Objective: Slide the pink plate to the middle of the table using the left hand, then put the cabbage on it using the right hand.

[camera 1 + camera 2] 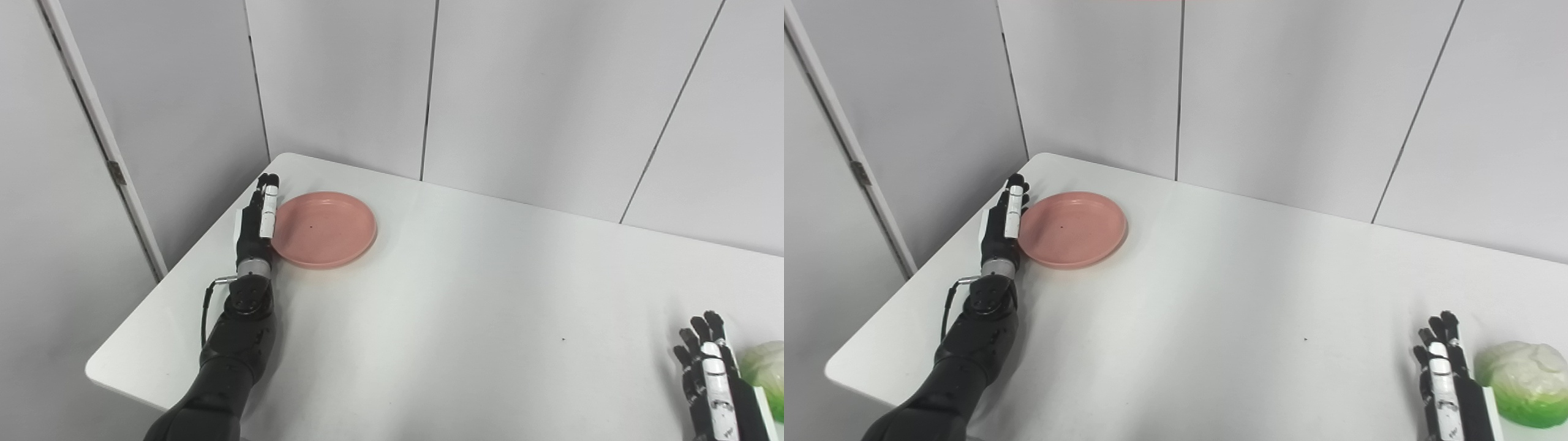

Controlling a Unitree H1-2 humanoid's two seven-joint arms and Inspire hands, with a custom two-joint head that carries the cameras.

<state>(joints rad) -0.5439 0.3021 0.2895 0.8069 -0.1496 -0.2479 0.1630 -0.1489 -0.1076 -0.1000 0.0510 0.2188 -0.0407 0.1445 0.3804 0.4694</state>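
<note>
Flanking the pink plate (1070, 229), seemingly touching: left robot hand (1002, 223).

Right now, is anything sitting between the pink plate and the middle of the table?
Nothing visible. The table is bare between the pink plate and its middle. The left hand is at the plate's outer edge.

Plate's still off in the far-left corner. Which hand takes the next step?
Left. The left hand stands edge-on against the pink plate's outer rim, ready to push. The right hand waits beside the cabbage, holding nothing.
</note>
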